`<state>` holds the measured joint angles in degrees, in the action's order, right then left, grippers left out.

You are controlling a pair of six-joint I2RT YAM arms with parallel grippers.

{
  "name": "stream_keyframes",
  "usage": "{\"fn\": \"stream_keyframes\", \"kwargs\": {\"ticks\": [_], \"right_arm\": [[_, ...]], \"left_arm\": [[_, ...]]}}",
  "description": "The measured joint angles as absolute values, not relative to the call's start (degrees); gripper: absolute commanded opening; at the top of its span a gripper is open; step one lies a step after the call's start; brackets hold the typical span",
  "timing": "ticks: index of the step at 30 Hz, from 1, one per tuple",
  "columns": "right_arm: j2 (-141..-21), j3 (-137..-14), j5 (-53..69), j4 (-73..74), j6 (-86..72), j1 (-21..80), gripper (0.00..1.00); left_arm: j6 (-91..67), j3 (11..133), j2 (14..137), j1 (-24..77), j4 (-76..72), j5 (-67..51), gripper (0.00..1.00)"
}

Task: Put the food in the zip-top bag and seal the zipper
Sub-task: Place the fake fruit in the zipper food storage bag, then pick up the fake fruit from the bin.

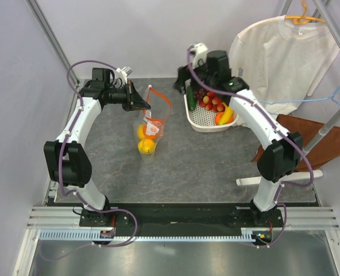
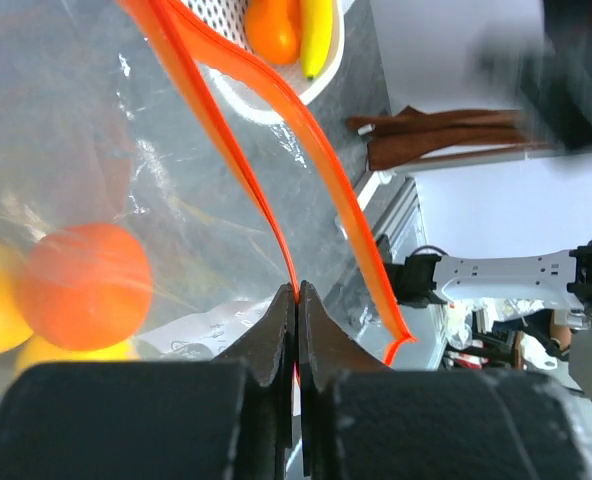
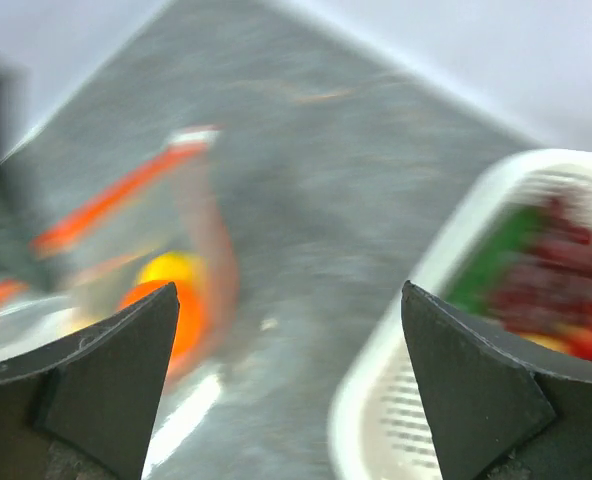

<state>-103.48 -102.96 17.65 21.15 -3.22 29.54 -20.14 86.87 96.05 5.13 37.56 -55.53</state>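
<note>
From above, a white T-shirt (image 1: 285, 52) on a hanger hangs at the far right, and a brown cloth (image 1: 325, 144) lies past the right edge of the grey table (image 1: 216, 167), well apart from the work. The left gripper (image 1: 140, 103) is clamped on the raised mouth of the clear bag (image 1: 153, 123), which has yellow and orange fruit (image 1: 146, 144) at its low end. Just to its right, not touching, the white basket (image 1: 204, 123) holds a cucumber (image 1: 190, 99), grapes (image 1: 201, 95), red fruits (image 1: 216, 104) and a banana (image 1: 227, 112). The right gripper (image 1: 182, 86) hangs over the basket's far left corner, and its wrist hides that end. The left wrist camera shows both fingers (image 2: 271, 340) pressed flat together on the orange-red zipper (image 2: 359, 228). The two halves of the strip stand apart above them, and an orange ball (image 2: 84, 285) shows through the plastic. The right wrist camera is blurred: its fingers (image 3: 96, 370) stand wide apart with nothing between them, the bag on the left and the basket on the right.
</note>
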Motion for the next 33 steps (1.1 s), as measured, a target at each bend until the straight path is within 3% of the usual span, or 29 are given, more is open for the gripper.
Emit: {"fn": "stream_keyframes", "kwargs": {"ticks": [7,15,33], "right_arm": [[-110.8,-109.16,9.37,23.22,1.1,17.12,0.98],[-123.02,-112.25,2.55,26.83,6.26,18.06,0.98],[-134.85,-120.9,-1.39,27.2,10.72,18.26,0.98]], "left_arm": [[-20.16,91.74,100.01,5.13,36.91,-55.29,0.02],[-20.05,93.21,102.87,5.04,38.3,-54.04,0.02],[-19.79,93.65,103.92,3.97,40.21,-53.93,0.02]]}}
